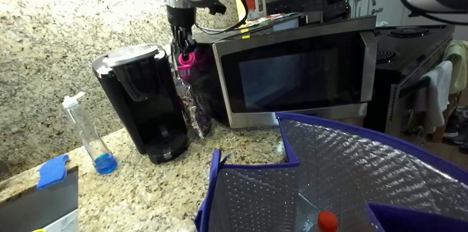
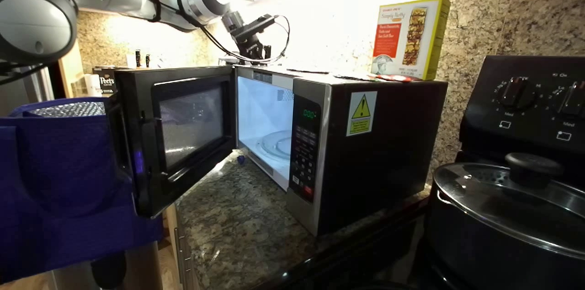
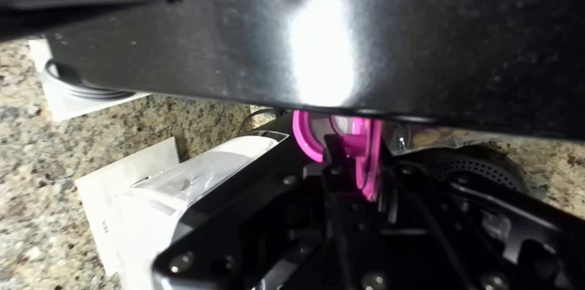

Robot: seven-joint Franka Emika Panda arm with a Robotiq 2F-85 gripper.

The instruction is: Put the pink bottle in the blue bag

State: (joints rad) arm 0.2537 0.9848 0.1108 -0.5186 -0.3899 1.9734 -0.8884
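Locate the small bright-pink plastic bottle [image 1: 185,72] directly beneath the gripper [image 1: 186,52], pinched at its top ring by narrowed jaws. Expect possible slipping or swinging, given so small a hold. Note vivid round ring, tapering body, pale patch. Beware of snagging, from early sideways travel, on the tall black plastic coffee maker [image 1: 140,104] or boxy black-and-steel microwave [image 1: 292,74], near the gripper on opposite sides. Carry toward the blue soft-sided bag [image 1: 347,158], silver-lined, lower than the gripper and well apart.

From different sides, both exterior views share the microwave [image 1: 292,71], mid-frame. Close in, the wrist view looks along the hand [image 3: 362,156].
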